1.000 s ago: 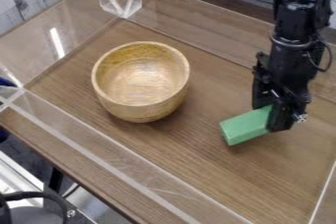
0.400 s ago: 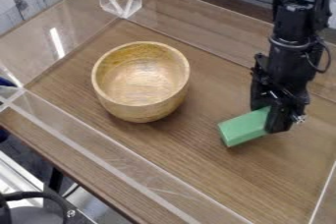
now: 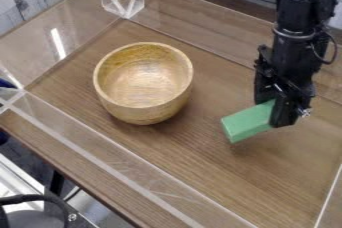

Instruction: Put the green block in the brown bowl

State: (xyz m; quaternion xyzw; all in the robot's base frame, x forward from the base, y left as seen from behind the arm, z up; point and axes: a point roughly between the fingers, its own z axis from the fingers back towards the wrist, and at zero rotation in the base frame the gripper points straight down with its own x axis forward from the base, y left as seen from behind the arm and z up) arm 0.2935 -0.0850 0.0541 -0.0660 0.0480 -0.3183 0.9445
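Note:
The green block (image 3: 249, 125) is a small bright green bar at the right of the table, tilted with its right end between the fingers of my gripper (image 3: 285, 115). The black gripper points straight down and is shut on that end of the block. The block's left end hangs just above the wood. The brown bowl (image 3: 143, 81) is a round light wooden bowl to the left of the gripper, upright, with nothing inside it. Bare tabletop lies between the bowl and the block.
The wooden tabletop (image 3: 174, 162) is ringed by low clear plastic walls (image 3: 80, 147). A clear plastic bracket (image 3: 123, 2) stands at the back left. A white plank wall is behind.
The gripper and the green block have risen slightly; the block now sits a little higher in the picture. The bowl has not moved.

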